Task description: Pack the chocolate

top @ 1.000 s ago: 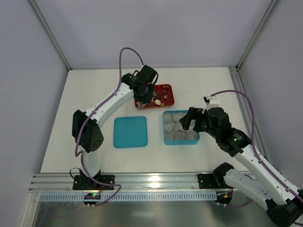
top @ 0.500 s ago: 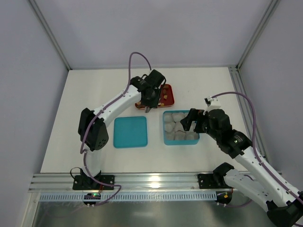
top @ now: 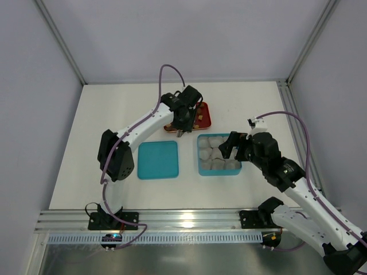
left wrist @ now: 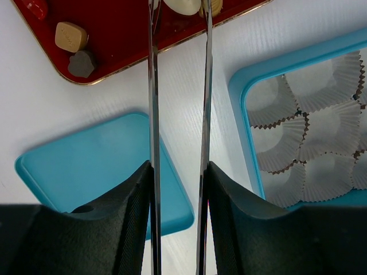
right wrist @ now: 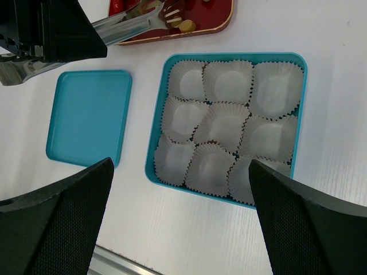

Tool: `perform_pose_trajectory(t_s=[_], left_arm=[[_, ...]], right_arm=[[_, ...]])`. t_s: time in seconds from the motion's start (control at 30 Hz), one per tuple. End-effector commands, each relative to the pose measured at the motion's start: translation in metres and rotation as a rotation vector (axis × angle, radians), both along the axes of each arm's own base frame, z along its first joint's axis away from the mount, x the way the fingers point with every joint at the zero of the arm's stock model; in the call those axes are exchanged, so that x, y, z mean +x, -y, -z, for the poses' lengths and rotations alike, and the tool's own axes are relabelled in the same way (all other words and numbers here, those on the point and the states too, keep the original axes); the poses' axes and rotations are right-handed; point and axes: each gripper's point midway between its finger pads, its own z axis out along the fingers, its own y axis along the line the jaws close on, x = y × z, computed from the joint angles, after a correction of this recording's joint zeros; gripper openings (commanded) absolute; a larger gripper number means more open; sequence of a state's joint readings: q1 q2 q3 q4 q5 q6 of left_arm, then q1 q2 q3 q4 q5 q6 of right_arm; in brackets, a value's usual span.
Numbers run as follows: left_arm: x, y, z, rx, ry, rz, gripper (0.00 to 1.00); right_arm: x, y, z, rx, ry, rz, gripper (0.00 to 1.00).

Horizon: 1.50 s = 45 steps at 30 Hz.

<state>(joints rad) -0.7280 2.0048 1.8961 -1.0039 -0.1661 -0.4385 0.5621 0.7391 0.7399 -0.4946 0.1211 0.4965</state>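
Observation:
The chocolate lies as small pieces on the red tray (left wrist: 126, 34): a tan square (left wrist: 71, 37), a dark piece (left wrist: 82, 63) and a cream round one (left wrist: 182, 6). My left gripper (left wrist: 178, 172) is shut on thin metal tongs (left wrist: 152, 114), whose blades reach over the tray's near edge. The cream piece sits between the blades at the picture's top edge; I cannot tell if it is pinched. In the top view the left gripper (top: 182, 117) hangs over the tray (top: 205, 120). My right gripper (right wrist: 180, 163) stands wide open above the blue box (right wrist: 301, 114), holding nothing.
The blue box (top: 219, 172) is filled with several pale crinkled paper cups (right wrist: 226, 123), all without chocolate. Its flat blue lid (top: 157, 160) lies to the left on the white table. The right gripper (top: 232, 146) hovers by the box's right side.
The left arm has swung a little to the right, carrying the tongs from the tray's left part to its near edge. The right arm has not moved.

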Motion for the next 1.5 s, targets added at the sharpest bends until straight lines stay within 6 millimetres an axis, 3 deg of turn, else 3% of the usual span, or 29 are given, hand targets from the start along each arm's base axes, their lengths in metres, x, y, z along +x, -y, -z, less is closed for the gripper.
perform_pose_trajectory(t_s=[0.0, 0.4, 0.63, 1.13, 1.47], left_arm=[[0.006, 0.007, -0.009, -0.015, 0.028, -0.004, 0.41], [0.01, 0.009, -0.002, -0.004, 0.024, -0.004, 0.41], [0.012, 0.011, -0.006, -0.009, 0.029, 0.003, 0.33], [0.015, 0.008, -0.043, -0.023, 0.094, 0.016, 0.26], [-0.005, 0.012, -0.067, -0.083, 0.1, 0.043, 0.26]], right_arm=[[0.002, 0.001, -0.005, 0.011, 0.028, 0.012, 1.0], [0.003, 0.001, 0.0, 0.004, 0.02, 0.015, 1.0], [0.002, 0.001, 0.0, 0.005, 0.019, 0.017, 1.0], [0.003, 0.002, -0.001, 0.005, 0.023, 0.023, 1.0], [0.005, 0.005, -0.012, 0.008, 0.048, 0.036, 0.99]])
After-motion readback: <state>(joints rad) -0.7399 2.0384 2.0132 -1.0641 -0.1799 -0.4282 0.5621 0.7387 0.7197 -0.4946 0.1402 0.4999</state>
